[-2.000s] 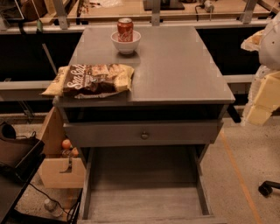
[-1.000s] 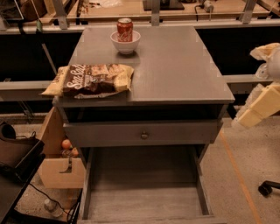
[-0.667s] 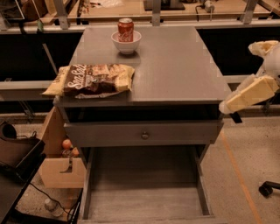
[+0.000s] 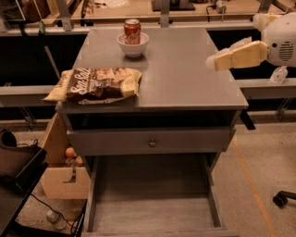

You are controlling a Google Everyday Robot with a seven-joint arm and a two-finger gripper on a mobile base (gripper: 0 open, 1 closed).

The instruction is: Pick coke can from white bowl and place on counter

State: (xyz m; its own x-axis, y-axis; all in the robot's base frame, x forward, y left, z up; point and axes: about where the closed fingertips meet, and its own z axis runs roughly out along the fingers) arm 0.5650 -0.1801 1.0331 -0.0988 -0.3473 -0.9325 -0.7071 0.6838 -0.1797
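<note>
The coke can (image 4: 132, 31), red with a silver top, stands upright inside the white bowl (image 4: 132, 46). The bowl sits near the far left of the grey counter (image 4: 185, 78). My gripper (image 4: 213, 62) comes in from the right on a cream-coloured arm (image 4: 243, 54). It hovers over the counter's right edge, well to the right of the bowl and can, and touches neither.
A brown chip bag (image 4: 95, 84) lies at the counter's front left edge. Below the top are a knobbed drawer front (image 4: 152, 143) and an open lower drawer (image 4: 152, 199). A pale wooden bench (image 4: 138, 9) runs behind. A cardboard box (image 4: 64, 176) stands at the lower left.
My arm has swung up and left from beside the counter's right side to above its right edge. The can, bowl and chip bag have not moved.
</note>
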